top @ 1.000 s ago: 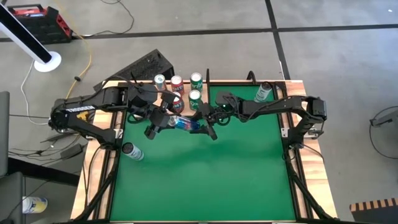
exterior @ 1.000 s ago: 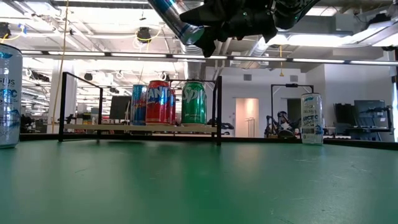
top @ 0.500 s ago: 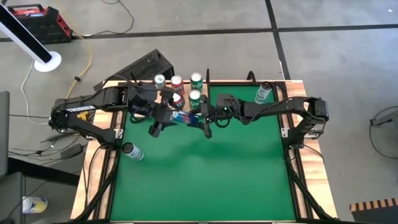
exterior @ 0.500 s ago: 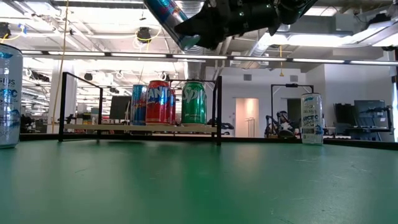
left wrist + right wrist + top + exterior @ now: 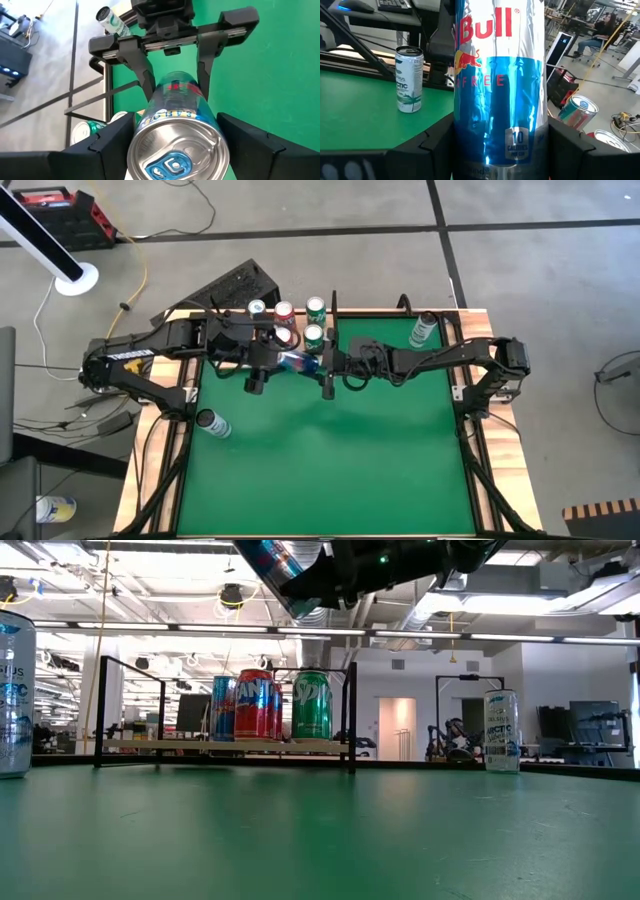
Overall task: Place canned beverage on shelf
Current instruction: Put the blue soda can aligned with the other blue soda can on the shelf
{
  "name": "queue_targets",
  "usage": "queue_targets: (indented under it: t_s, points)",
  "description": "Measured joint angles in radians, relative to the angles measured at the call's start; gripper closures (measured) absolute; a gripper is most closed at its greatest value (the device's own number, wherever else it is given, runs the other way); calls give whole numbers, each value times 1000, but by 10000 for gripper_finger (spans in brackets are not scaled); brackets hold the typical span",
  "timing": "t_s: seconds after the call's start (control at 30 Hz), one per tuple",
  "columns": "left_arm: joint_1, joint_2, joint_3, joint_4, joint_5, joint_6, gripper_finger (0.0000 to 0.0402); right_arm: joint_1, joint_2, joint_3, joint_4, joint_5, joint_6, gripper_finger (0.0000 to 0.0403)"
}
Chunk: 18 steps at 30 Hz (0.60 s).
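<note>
Red Bull can (image 5: pixel 296 362) sits pinched between your right gripper's (image 5: pixel 322 370) fingers (image 5: pixel 572 145) and your left gripper's (image 5: pixel 262 365) fingers (image 5: pixel 250 142), one at each end. It hangs tilted in the air, just in front of the shelf (image 5: pixel 225 745) holding five cans (image 5: pixel 300 320).

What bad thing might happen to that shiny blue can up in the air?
The slim blue-and-silver can hangs tilted between the left pincer and right pincer, high above the green table; it may slip and fall. The light-wood shelf already holds cans; it could knock them over.
</note>
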Motion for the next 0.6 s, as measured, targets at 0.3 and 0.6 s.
queue_targets:
  t_s: [0.3, 0.6]
  points:
    - [1, 0, 0, -14, -2, -16, 164, 10, 0, 0, -5, 76, -59, 146]
    - [0, 0, 0, -21, -6, -3, 181, 9, 0, 0, -4, 78, -67, 146]
